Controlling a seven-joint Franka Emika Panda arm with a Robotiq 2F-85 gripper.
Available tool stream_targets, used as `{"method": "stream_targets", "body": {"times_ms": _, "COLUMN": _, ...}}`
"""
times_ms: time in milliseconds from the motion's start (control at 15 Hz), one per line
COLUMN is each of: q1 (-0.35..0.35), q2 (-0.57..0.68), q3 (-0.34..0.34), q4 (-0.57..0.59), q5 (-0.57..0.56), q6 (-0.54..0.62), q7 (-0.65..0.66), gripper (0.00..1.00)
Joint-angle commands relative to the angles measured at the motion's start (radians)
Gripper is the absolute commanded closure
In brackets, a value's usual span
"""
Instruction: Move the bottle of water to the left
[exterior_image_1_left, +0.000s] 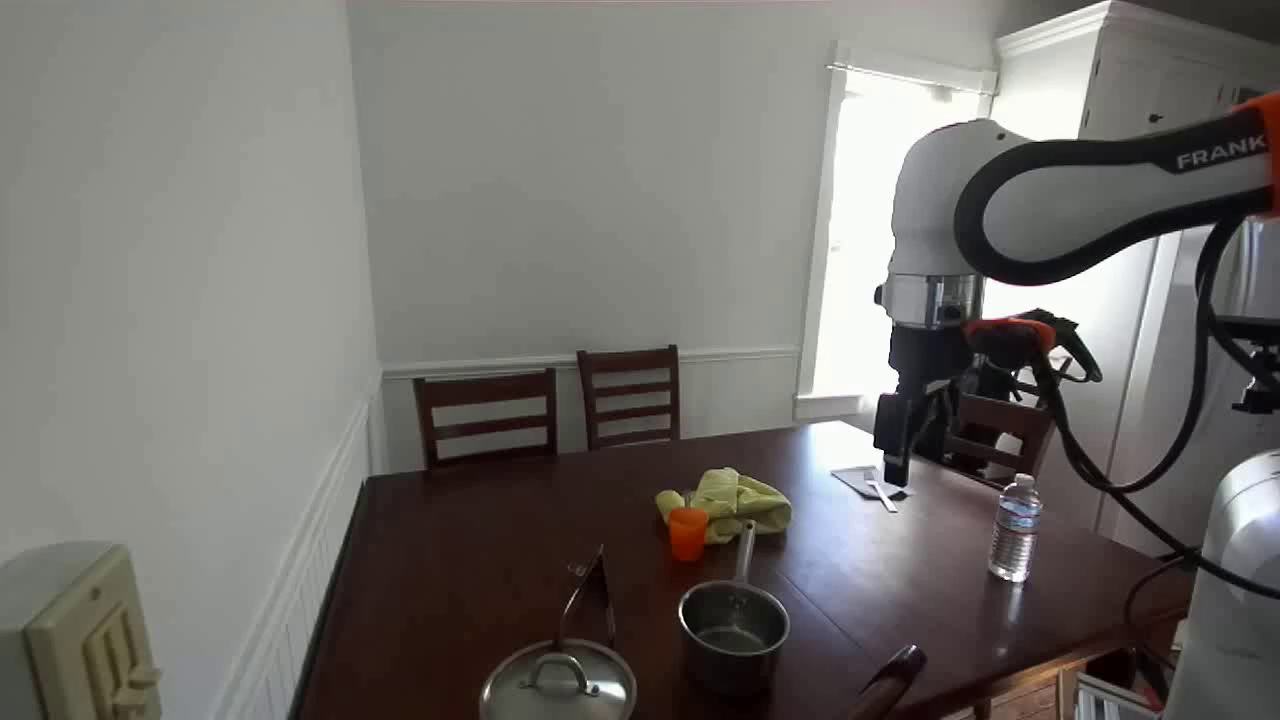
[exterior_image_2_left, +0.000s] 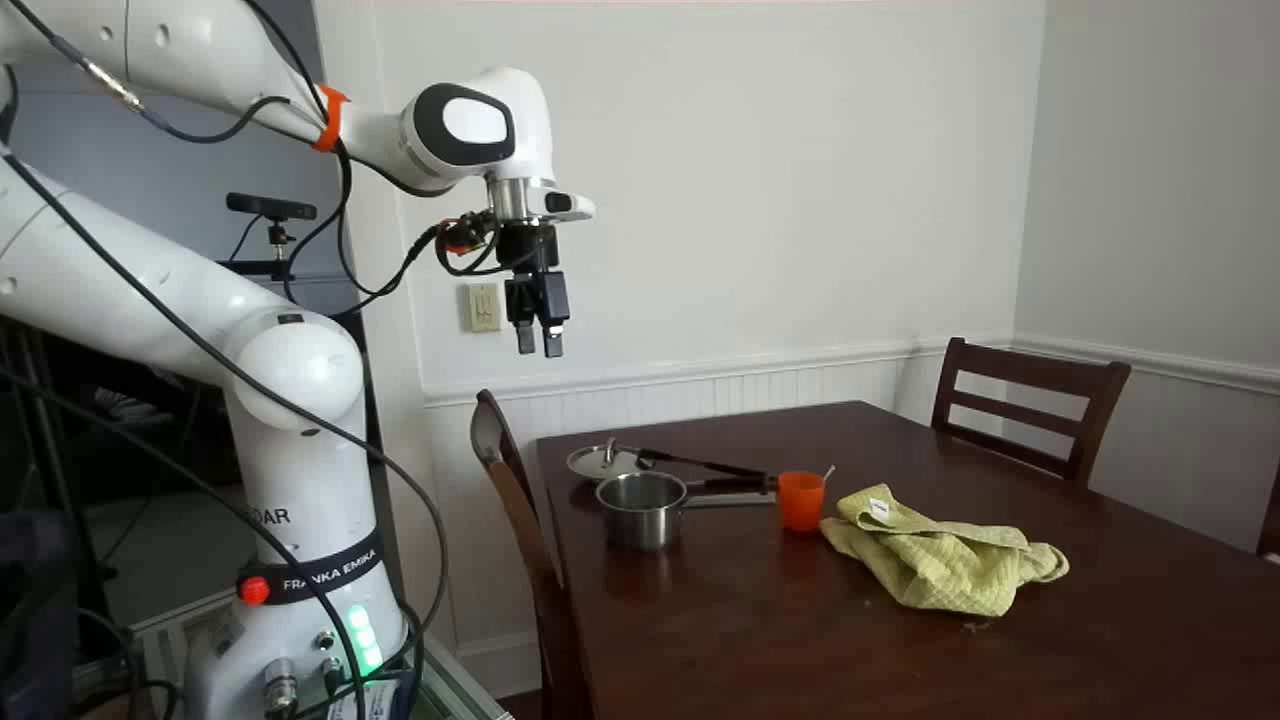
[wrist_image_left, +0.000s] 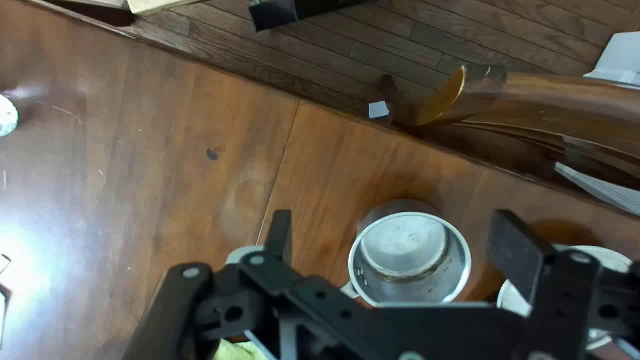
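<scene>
Standing upright on the dark-brown polished wooden table (exterior_image_1_left: 480, 560), the small slender clear plastic water bottle (exterior_image_1_left: 1015, 530) was nr the robot's white base (exterior_image_1_left: 1235, 640), on the right-hand side of an exterior view. See-through, it had a pale cap, sloping shoulders, horiz. ribs round its lower half & a wraparound blue-and-white label; couldn't tell how full. Black 2-finger gripper (exterior_image_2_left: 539, 340) hung above the table, pointing down, fingers (wrist_image_left: 517, 255) spread wide apart in the wrist view. Round silvery metal saucepan (exterior_image_2_left: 645, 522) had straight shiny walls, a flat inside bottom & a long thin handle. Nr it lay a shallow-domed metal lid (exterior_image_1_left: 560, 690) w/ a curved loop handle. Bright-orange round cup (exterior_image_1_left: 687, 535) stood just beside a soft-looking yellow-green cloth (exterior_image_2_left: 940, 560), crumpled, quilted, w/ 1 small white tag (exterior_image_2_left: 879, 510). White fork (exterior_image_1_left: 882, 496) lay partly on a flat pale-grey sheet (exterior_image_1_left: 850, 480), material unclear. 2 dark wooden chairs (exterior_image_1_left: 630, 362) w/ slatted backs stood along the table's far edge in an exterior view.
</scene>
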Motion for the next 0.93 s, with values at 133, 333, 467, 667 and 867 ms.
{"method": "stream_targets", "body": {"times_ms": 133, "q1": -0.001, "q2": 0.018, "q3": -0.006, "q4": 0.009, "q5": 0.005, "q6": 0.005, "q7": 0.021, "gripper": 0.0}}
{"method": "stream_targets", "body": {"times_ms": 333, "q1": -0.082, "q2": 0.087, "q3": -0.033, "q4": 0.011, "q5": -0.011, "q6": 0.035, "q7": 0.115, "gripper": 0.0}}
{"method": "stream_targets", "body": {"times_ms": 467, "q1": -0.154, "q2": 0.131, "q3": -0.074, "q4": 0.002, "q5": -0.042, "q6": 0.073, "q7": 0.137, "gripper": 0.0}}
{"method": "stream_targets", "body": {"times_ms": 667, "q1": -0.27, "q2": 0.22, "q3": -0.147, "q4": 0.002, "q5": -0.087, "q6": 0.13, "q7": 0.154, "gripper": 0.0}}
{"method": "stream_targets", "body": {"times_ms": 867, "q1": -0.34, "q2": 0.338, "q3": -0.279, "q4": 0.01, "q5": -0.047, "q6": 0.2, "q7": 0.097, "gripper": 0.0}}
